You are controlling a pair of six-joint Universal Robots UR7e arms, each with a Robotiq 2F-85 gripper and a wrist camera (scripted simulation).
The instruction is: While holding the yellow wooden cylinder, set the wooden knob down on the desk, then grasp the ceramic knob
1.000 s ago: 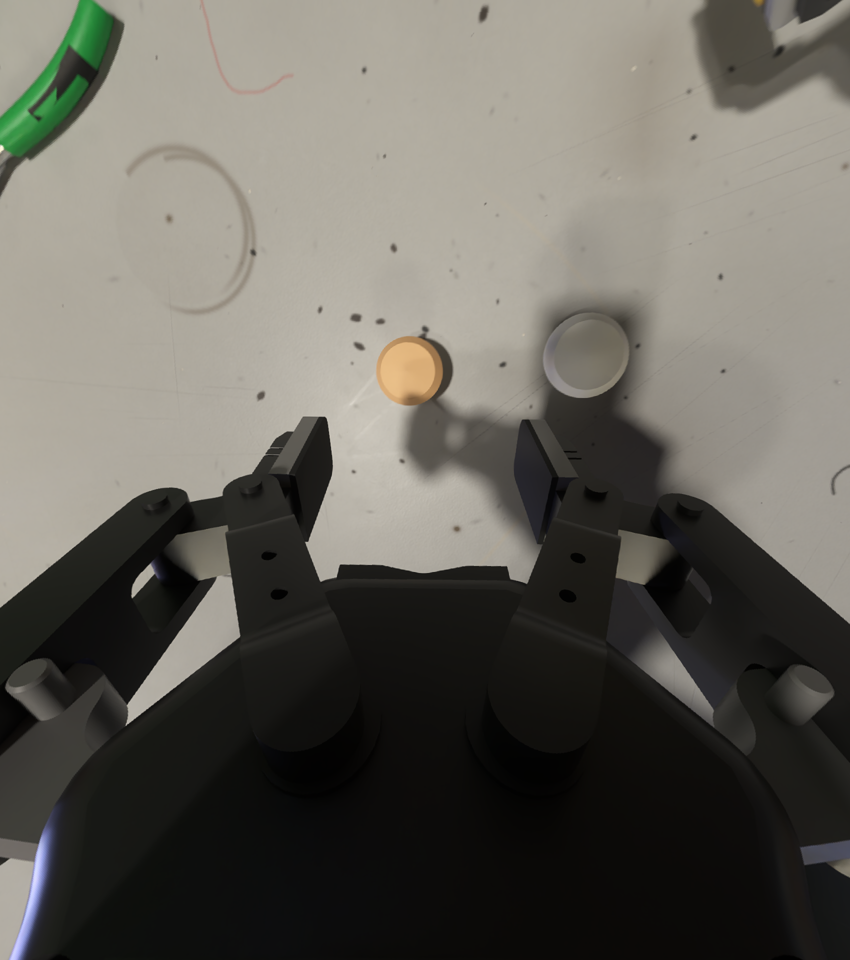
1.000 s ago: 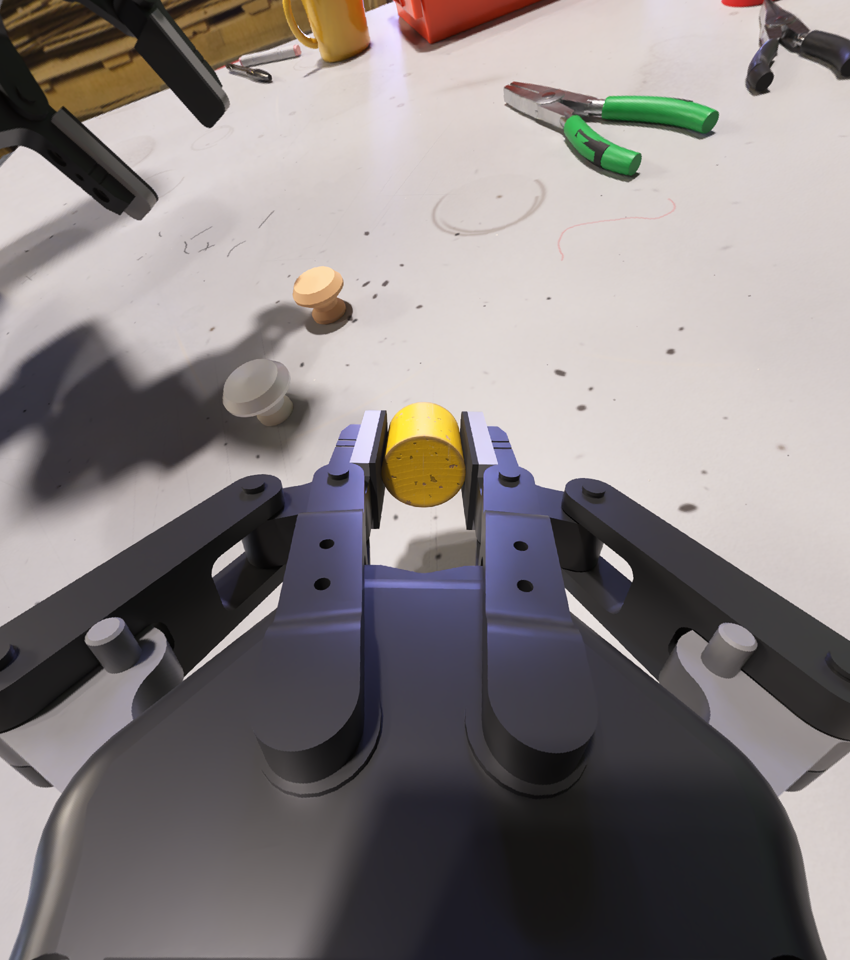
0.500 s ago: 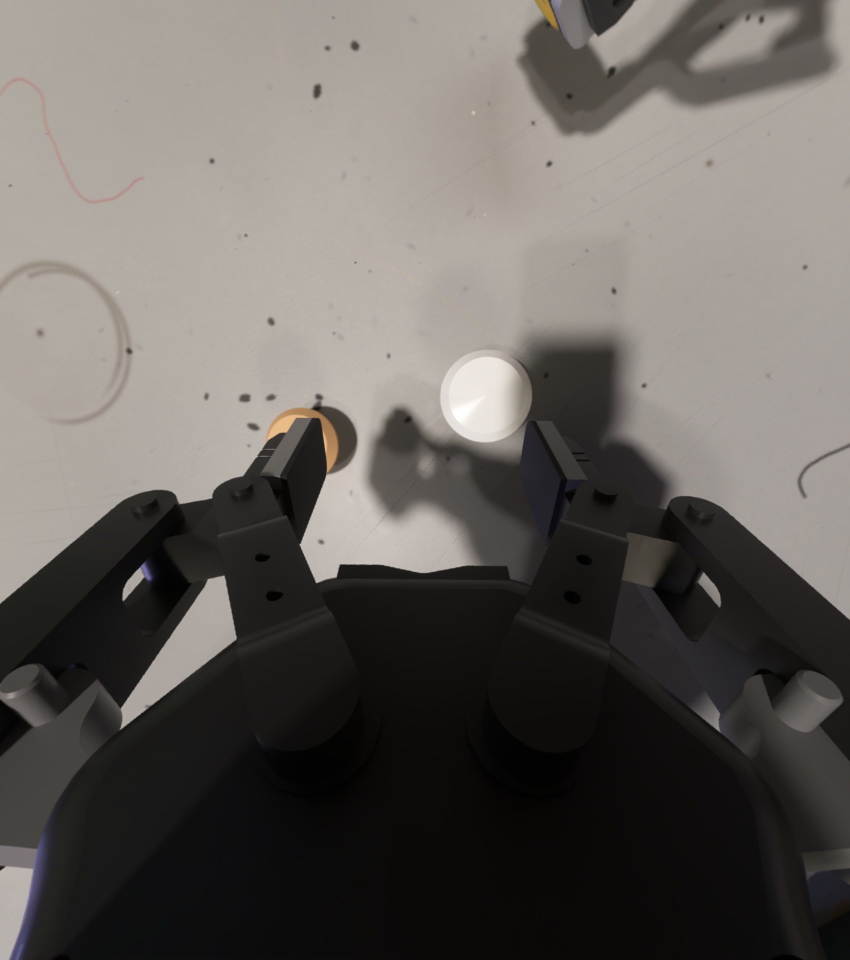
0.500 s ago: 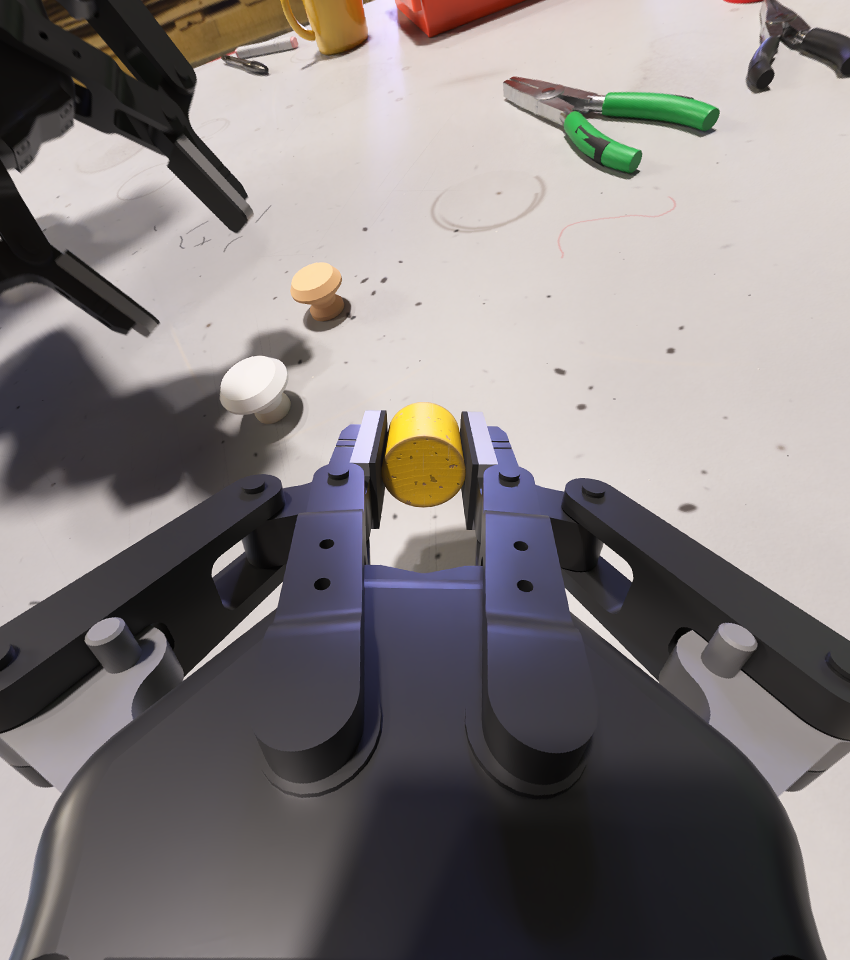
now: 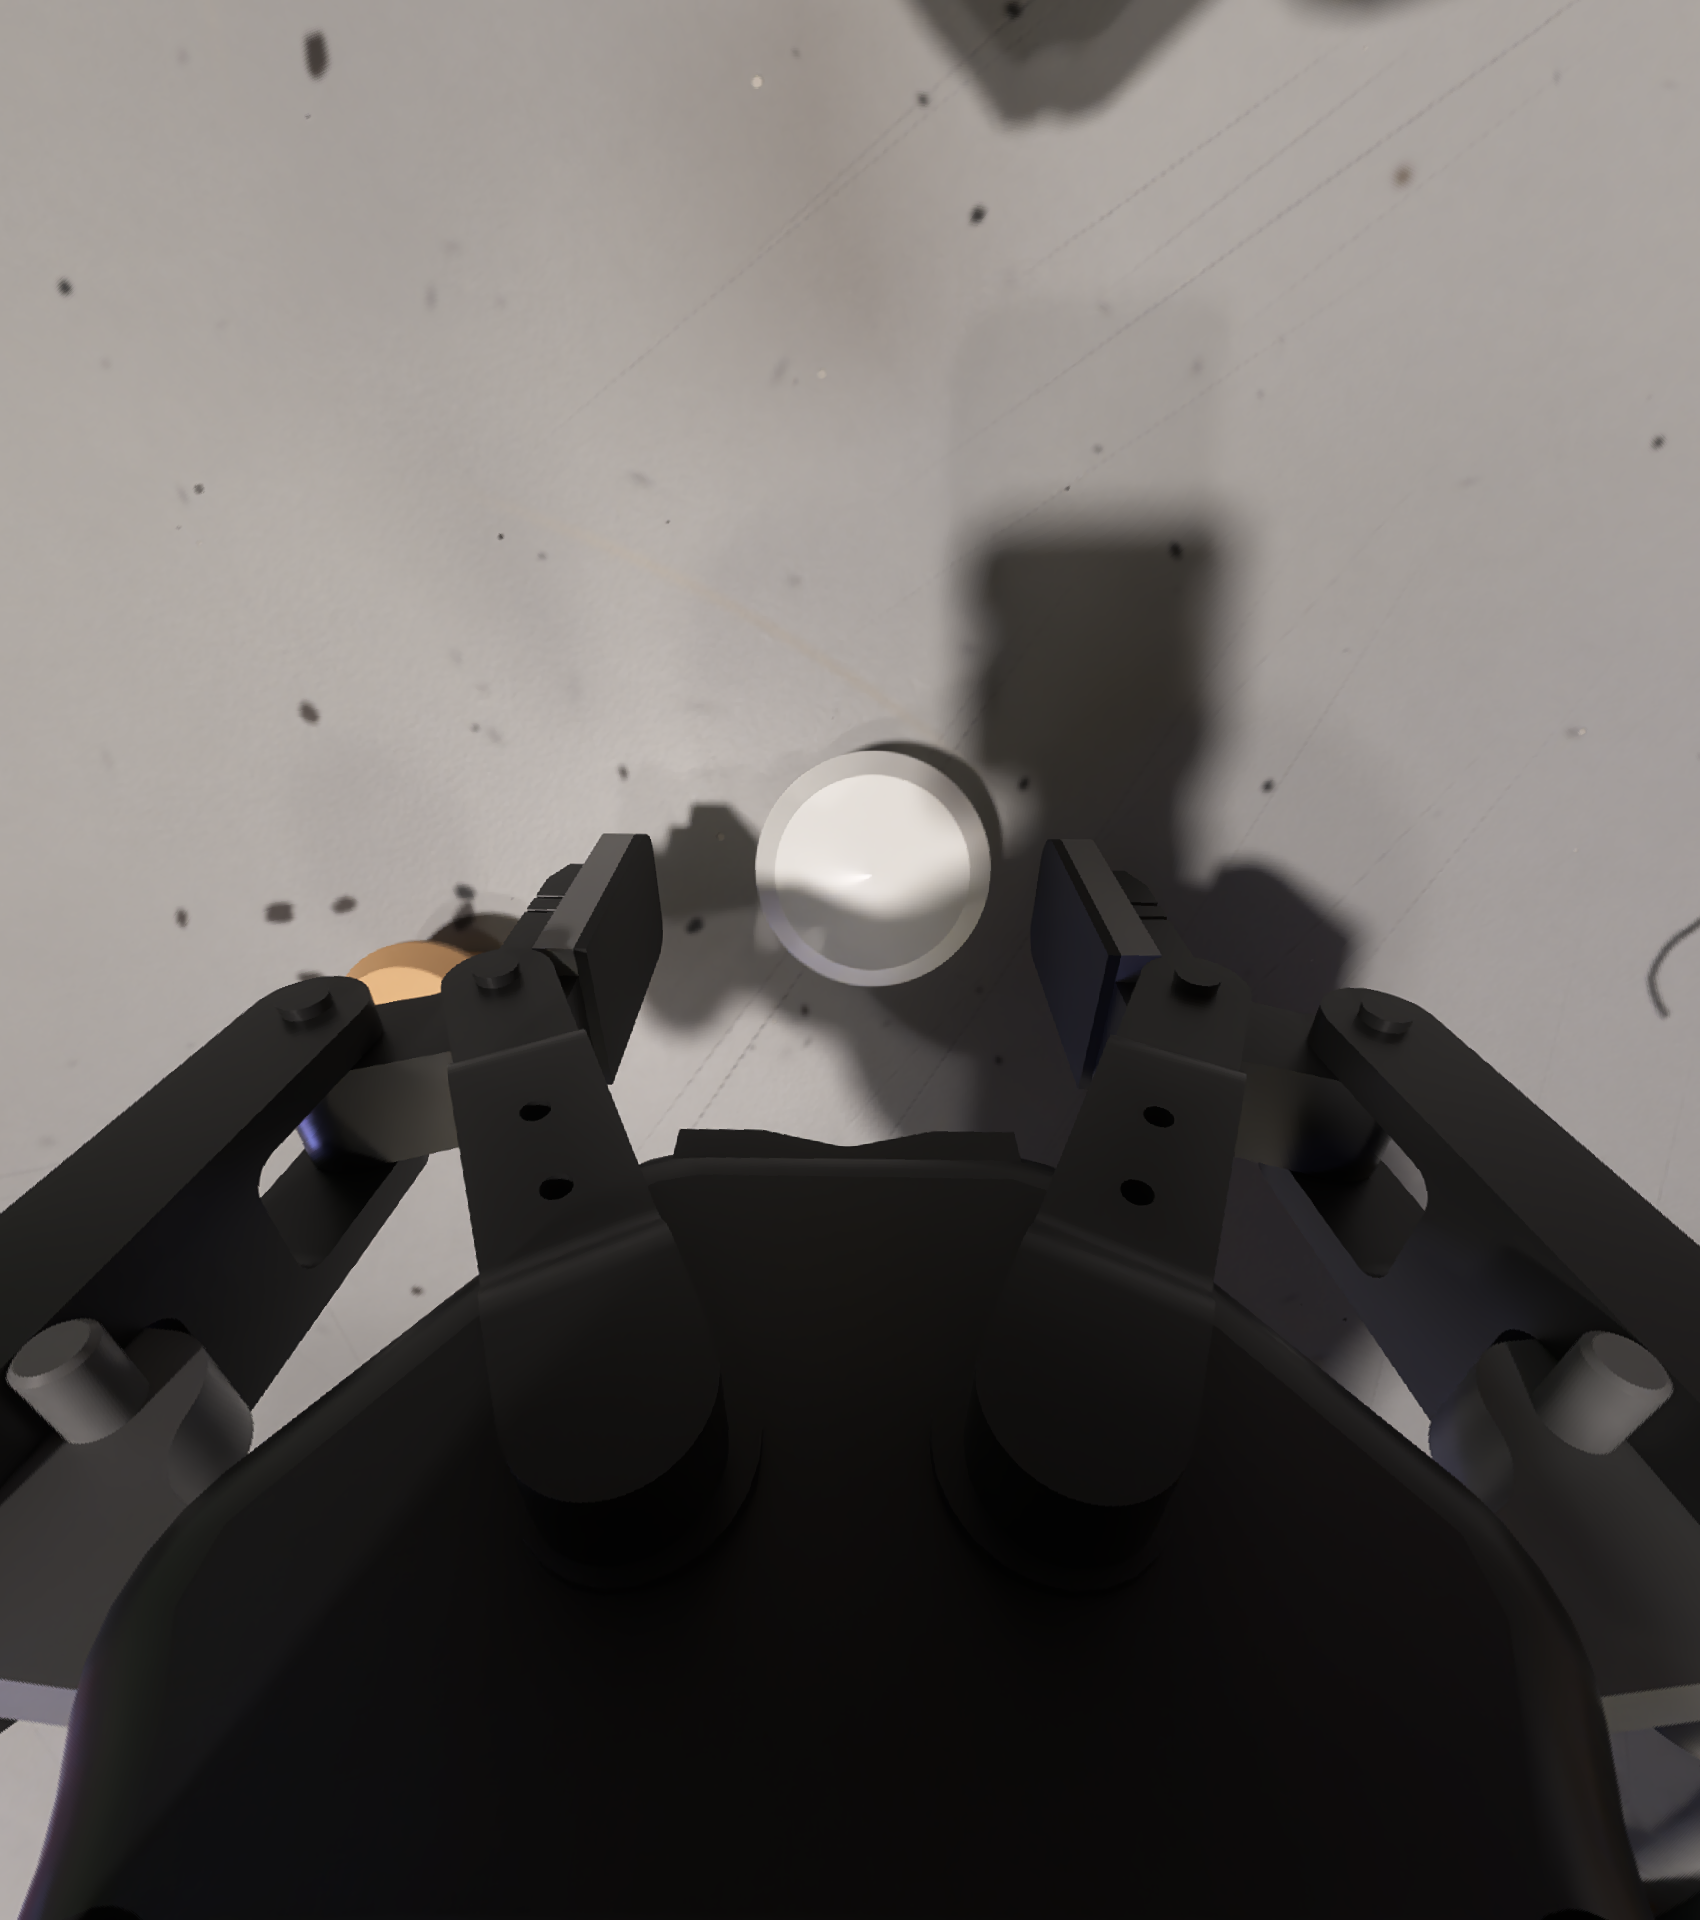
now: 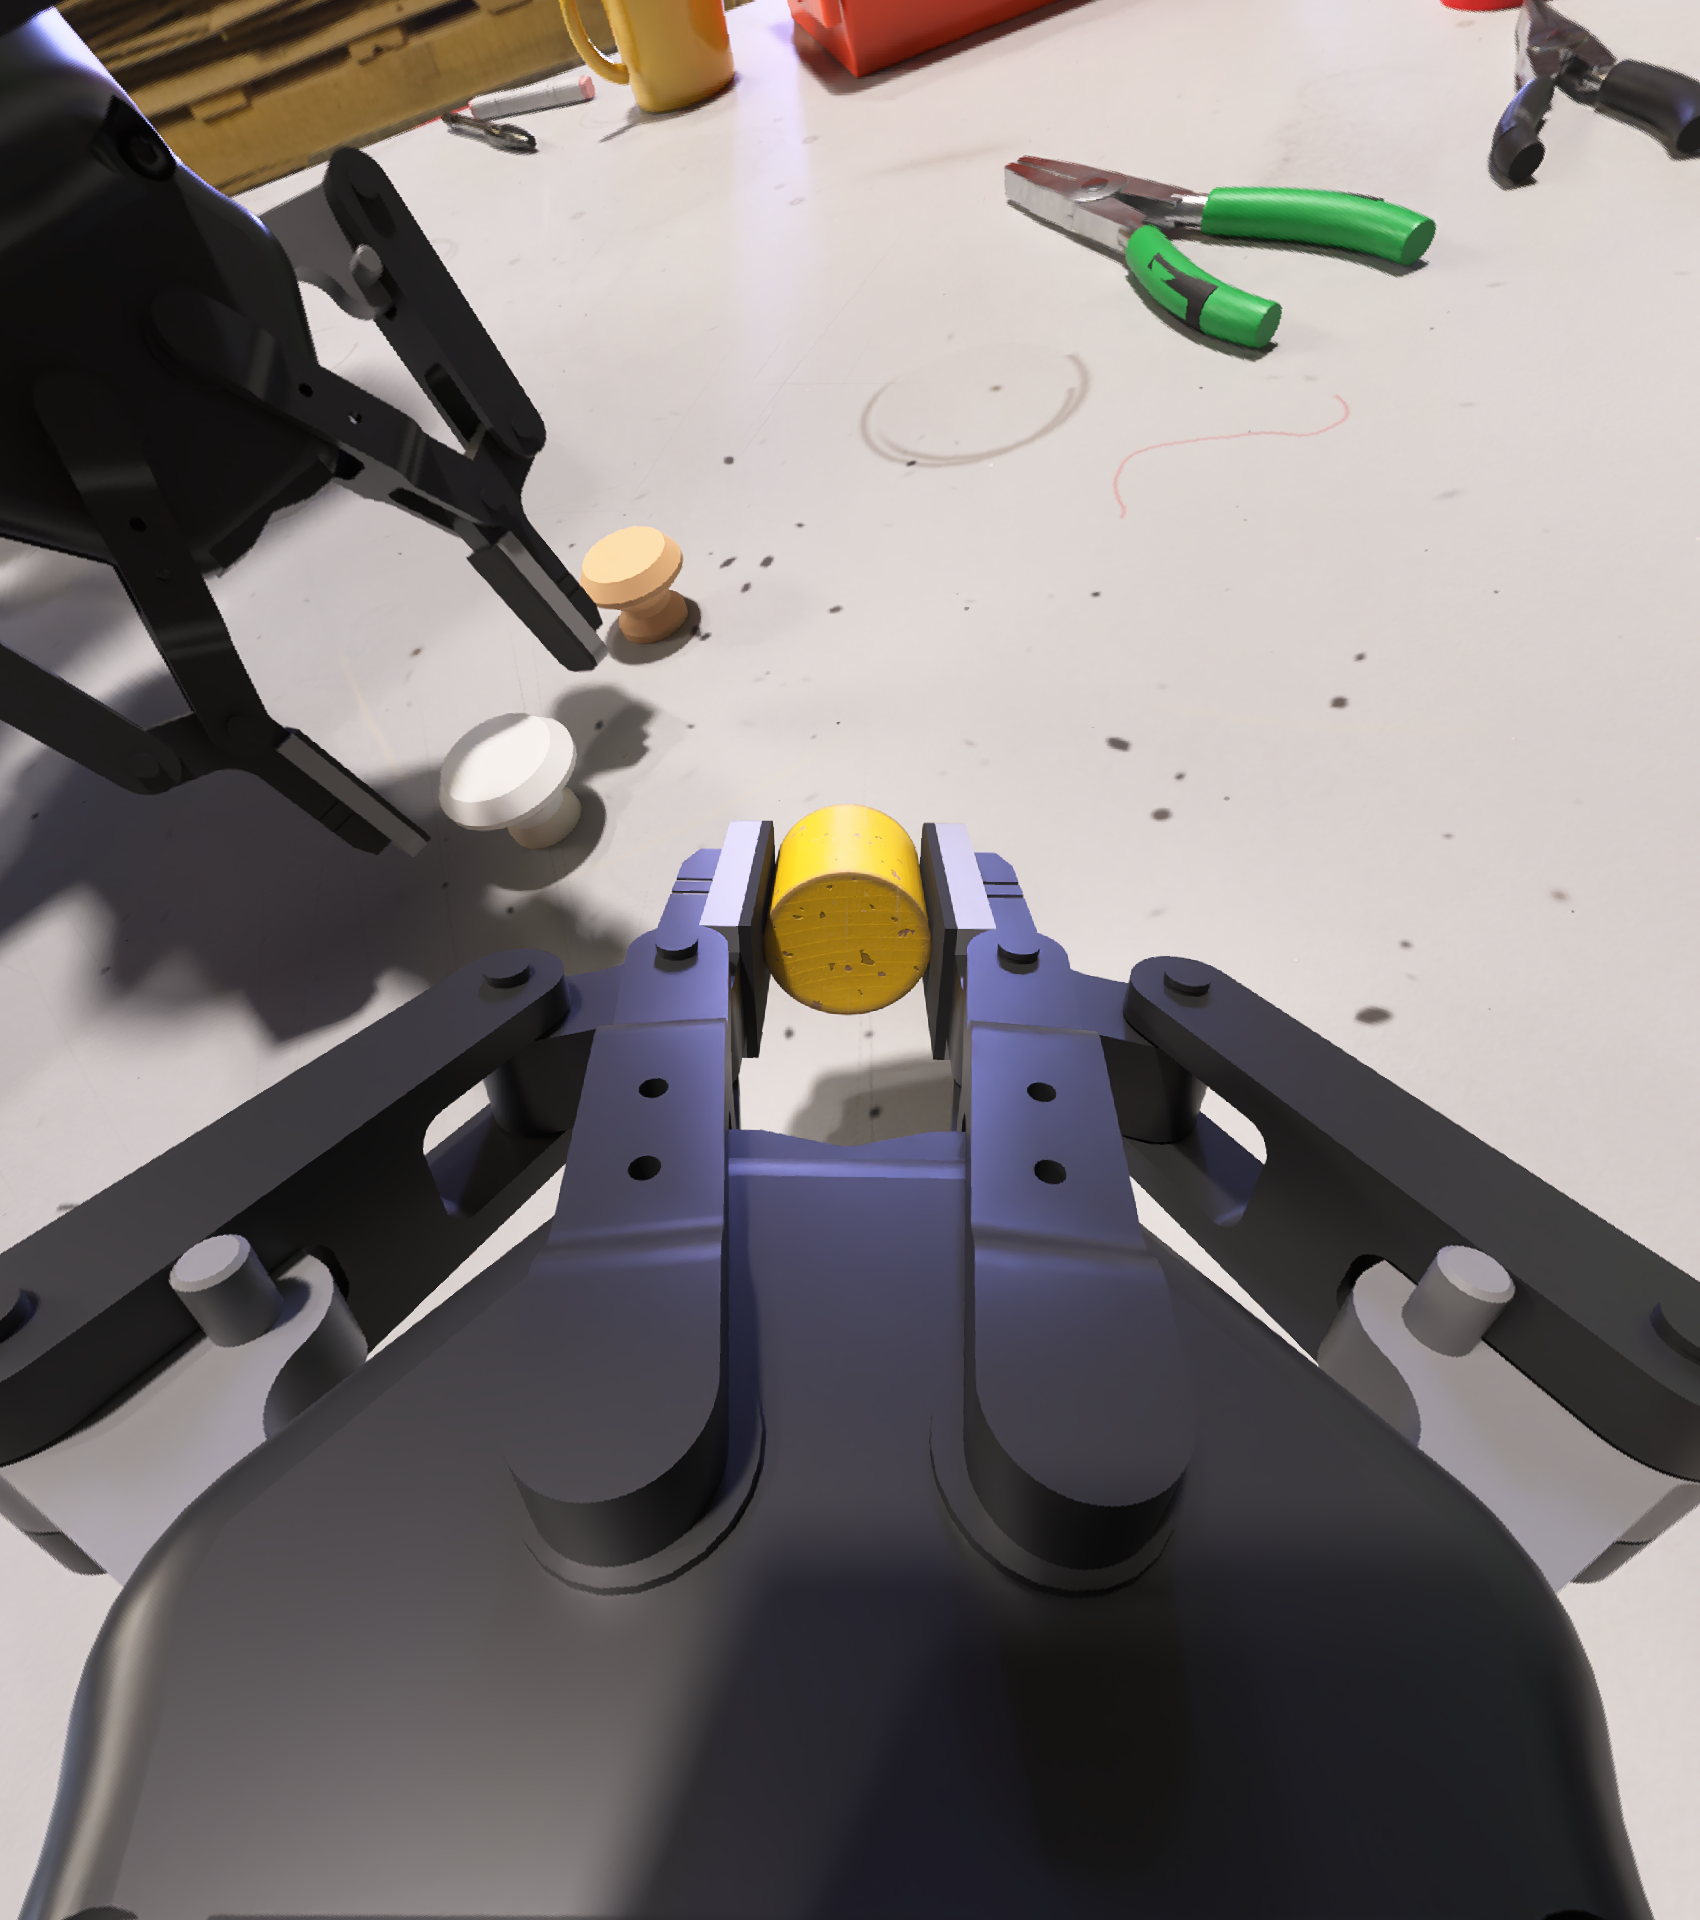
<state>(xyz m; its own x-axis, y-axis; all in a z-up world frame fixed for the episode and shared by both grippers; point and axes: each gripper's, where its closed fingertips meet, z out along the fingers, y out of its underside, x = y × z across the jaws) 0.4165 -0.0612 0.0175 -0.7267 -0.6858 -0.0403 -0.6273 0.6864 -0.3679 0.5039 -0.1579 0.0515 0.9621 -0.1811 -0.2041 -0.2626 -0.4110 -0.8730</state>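
Note:
My left gripper (image 5: 851,935) is open and points down over the white ceramic knob (image 5: 872,868), which stands on the desk between its two fingers without touching them. The tan wooden knob (image 5: 399,968) stands on the desk just outside the left finger, mostly hidden by it. In the right wrist view the left gripper (image 6: 503,743) straddles the ceramic knob (image 6: 508,774), with the wooden knob (image 6: 633,577) beside its far finger. My right gripper (image 6: 846,914) is shut on the yellow wooden cylinder (image 6: 846,920) and holds it above the desk.
Green-handled pliers (image 6: 1230,234) lie at the back right, black-handled pliers (image 6: 1604,99) farther right. A yellow mug (image 6: 664,47), a red box (image 6: 908,26) and a marker (image 6: 524,99) stand at the back. A cardboard box (image 6: 306,73) is at the back left.
My left gripper has come down and shifted so the ceramic knob now sits between its open fingers; the wooden knob is now partly hidden by the left finger. The right gripper has not moved.

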